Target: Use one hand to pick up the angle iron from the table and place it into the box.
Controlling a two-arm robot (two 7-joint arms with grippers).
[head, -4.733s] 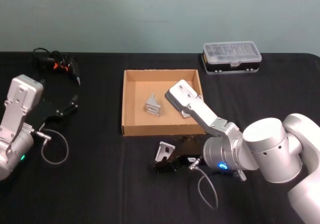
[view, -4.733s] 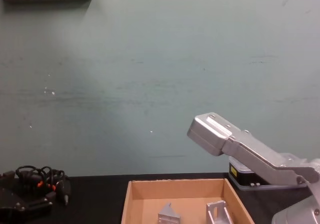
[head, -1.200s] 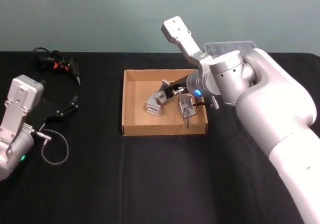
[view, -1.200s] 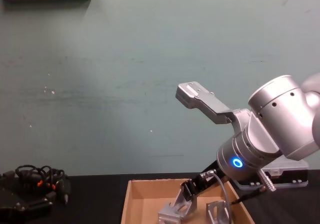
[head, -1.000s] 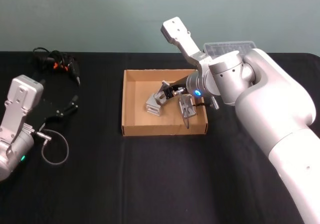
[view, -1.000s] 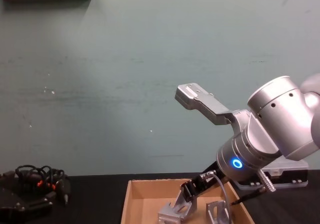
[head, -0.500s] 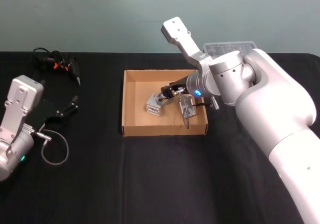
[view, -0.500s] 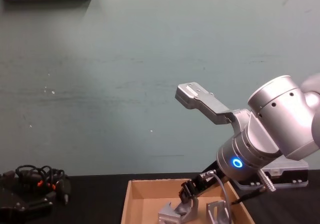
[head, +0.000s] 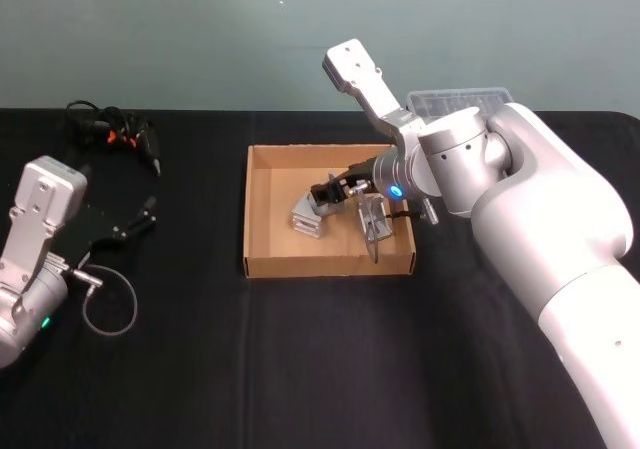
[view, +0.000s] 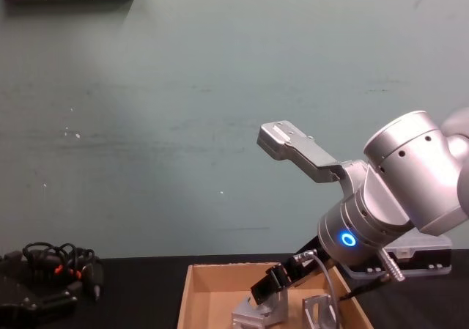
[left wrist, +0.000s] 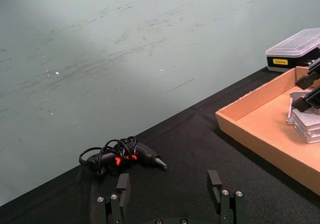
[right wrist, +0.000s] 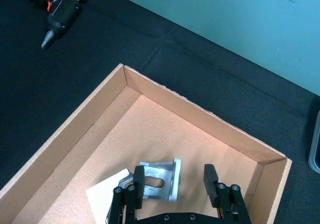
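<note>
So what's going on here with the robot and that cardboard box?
The right claw hangs open inside the box, just above an angle iron lying on the box floor. In the head view, a second angle iron stands nearer the box's right wall. The piece under the claw looks released, not gripped. The left claw sits open and idle over the table on the robot's left, near a glue gun with tangled cables. A plastic case sits beyond the box.
</note>
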